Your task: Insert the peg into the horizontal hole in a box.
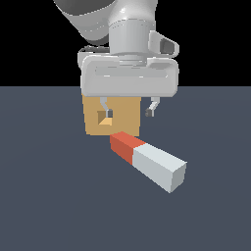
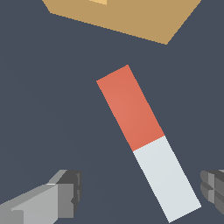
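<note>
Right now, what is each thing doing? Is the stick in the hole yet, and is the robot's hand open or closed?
peg: lying flat on the floor, not held, red end toward the box, not in the hole.
horizontal hole: empty, nothing inside.
box: sitting on the floor behind the peg.
gripper: open, hanging above the peg, holding nothing.

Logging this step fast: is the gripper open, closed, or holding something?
Gripper: open, holding nothing; its fingers are spread above the peg, which lies on the floor.
</note>
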`<state>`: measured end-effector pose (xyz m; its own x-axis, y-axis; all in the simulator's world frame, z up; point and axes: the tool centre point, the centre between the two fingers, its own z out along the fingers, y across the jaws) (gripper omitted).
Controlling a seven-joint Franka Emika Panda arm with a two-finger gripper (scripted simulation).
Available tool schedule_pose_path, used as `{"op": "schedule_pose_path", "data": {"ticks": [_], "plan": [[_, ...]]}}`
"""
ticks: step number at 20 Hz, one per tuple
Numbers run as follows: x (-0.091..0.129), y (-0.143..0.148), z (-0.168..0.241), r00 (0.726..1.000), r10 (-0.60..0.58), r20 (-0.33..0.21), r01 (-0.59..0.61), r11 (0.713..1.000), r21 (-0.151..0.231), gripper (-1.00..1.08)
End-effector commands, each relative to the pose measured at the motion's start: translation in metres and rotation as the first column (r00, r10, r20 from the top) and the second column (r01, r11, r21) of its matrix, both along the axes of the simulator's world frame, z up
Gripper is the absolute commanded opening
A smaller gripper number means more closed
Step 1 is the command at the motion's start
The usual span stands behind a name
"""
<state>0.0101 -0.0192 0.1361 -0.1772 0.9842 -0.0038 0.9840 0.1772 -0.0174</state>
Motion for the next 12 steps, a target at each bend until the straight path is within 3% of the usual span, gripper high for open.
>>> {"op": "schedule_pose_path", "data": {"ticks": [1,12], "plan": [[0.005,-0.006,-0.008,0.998,0.057,0.002,-0.057,0.998,0.001,1.0],[0.036,-0.026,-0.042,0.949,0.315,0.011,-0.315,0.949,0.006,1.0]]}}
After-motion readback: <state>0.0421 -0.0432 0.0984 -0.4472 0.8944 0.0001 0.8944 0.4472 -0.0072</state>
